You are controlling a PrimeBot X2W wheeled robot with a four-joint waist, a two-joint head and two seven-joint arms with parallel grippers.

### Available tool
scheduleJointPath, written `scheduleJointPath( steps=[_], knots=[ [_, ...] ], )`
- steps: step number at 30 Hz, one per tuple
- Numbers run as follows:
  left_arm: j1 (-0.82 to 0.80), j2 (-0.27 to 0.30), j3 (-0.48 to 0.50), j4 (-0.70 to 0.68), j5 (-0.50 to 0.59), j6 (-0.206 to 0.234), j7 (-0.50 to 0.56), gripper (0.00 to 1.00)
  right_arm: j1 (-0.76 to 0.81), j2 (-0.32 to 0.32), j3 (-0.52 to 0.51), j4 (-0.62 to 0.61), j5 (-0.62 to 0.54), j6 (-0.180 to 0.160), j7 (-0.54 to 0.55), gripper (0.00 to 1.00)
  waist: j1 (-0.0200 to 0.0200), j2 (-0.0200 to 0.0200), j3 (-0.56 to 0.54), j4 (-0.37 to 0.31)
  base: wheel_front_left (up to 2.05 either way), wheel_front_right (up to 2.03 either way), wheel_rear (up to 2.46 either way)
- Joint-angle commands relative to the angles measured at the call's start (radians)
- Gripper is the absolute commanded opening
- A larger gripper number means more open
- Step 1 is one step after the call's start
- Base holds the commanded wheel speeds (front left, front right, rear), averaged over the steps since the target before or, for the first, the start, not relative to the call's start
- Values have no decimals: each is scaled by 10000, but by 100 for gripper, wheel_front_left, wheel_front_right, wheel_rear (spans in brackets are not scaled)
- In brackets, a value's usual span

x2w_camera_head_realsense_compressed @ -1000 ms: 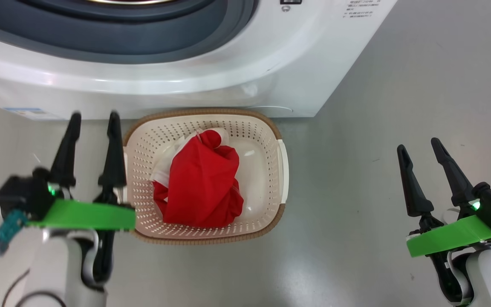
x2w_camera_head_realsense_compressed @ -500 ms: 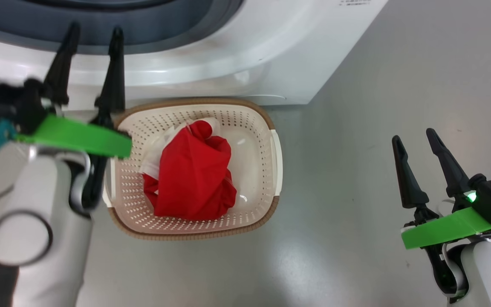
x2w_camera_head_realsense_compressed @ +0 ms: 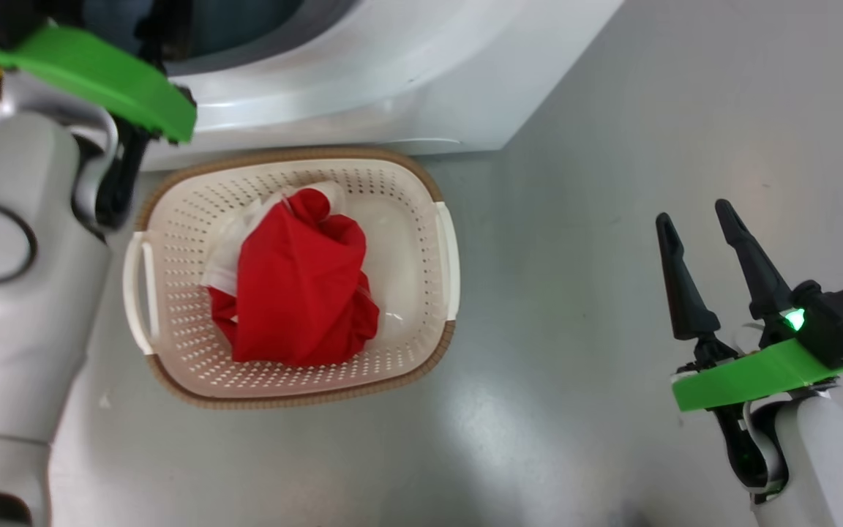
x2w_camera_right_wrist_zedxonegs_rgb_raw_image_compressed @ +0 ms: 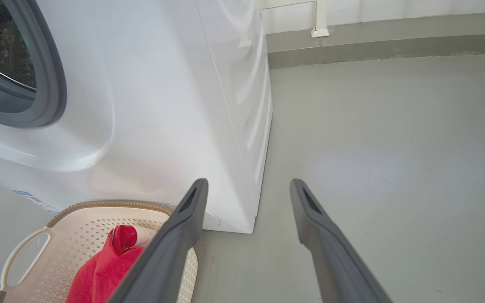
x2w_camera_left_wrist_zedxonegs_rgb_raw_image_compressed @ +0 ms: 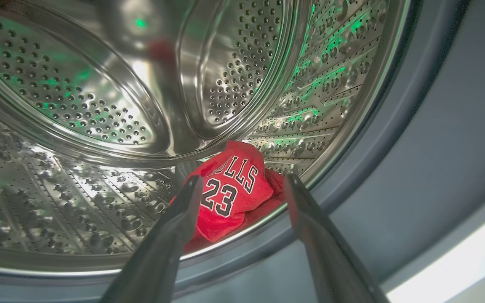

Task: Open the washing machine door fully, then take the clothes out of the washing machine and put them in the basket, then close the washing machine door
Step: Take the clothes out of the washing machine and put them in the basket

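Steel, perforated and bright: the drum [x2w_camera_left_wrist_zedxonegs_rgb_raw_image_compressed: 78, 105] of the washing machine [x2w_camera_head_realsense_compressed: 363, 80], reached through the grey rubber rim [x2w_camera_left_wrist_zedxonegs_rgb_raw_image_compressed: 398, 139]. Nothing bars the opening, so the door-opening step is judged done.

Entry, the left gripper [x2w_camera_left_wrist_zedxonegs_rgb_raw_image_compressed: 243, 180]: poised at the drum's mouth, fingers spread wide with nothing between them, aimed at the item below.

Entry, clothes, first lot: the red jersey [x2w_camera_left_wrist_zedxonegs_rgb_raw_image_compressed: 230, 189], black "23" lettering legible, bunched at the drum's front edge just inside the rubber rim. It lies ahead of the two fingers; contact cannot be told. Not yet removed.

Entry, the left forearm [x2w_camera_head_realsense_compressed: 12, 293]: pale, rising over the floor at the basket's left side.

Entry, the basket [x2w_camera_head_realsense_compressed: 173, 322]: cream, perforated, brown-rimmed, on the floor just beside the machine's front lower edge.

Entry, clothes, second lot: the red garment [x2w_camera_head_realsense_compressed: 297, 293] with white trim, heaped at the basket's centre. Already transferred.

Entry, the right gripper [x2w_camera_head_realsense_compressed: 692, 214]: well to the right of the basket, above bare floor [x2w_camera_head_realsense_compressed: 597, 146], fingers apart and empty.

Entry, the skirting [x2w_camera_right_wrist_zedxonegs_rgb_raw_image_compressed: 373, 38]: grey, along the wall beyond the machine's right side.

Progress, judged: roughly the middle. Left to do: lift the jersey out, drop it in the basket, shut the door.

Obstructions, judged: the rubber rim's lip stands between jersey and exit, and cloth may drag there. The left forearm passes close to the basket's left handle.
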Motion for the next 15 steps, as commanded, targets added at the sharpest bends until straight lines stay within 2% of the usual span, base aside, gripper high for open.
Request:
scheduleJointPath(
  steps=[1, 15],
  knots=[
    [-413, 547, -45, 42, -251, -54, -70, 100, -12, 51, 290, -222, -6, 48, -65, 100, 0, 0, 195, -186, 0, 0, 0],
    [-2374, 1271, -2642, 1715, -2239, -54, 172, 100, -198, 324, 831, -118, 93, 48, -65, 100, 0, 0, 618, -931, 0, 0, 0]
  ],
)
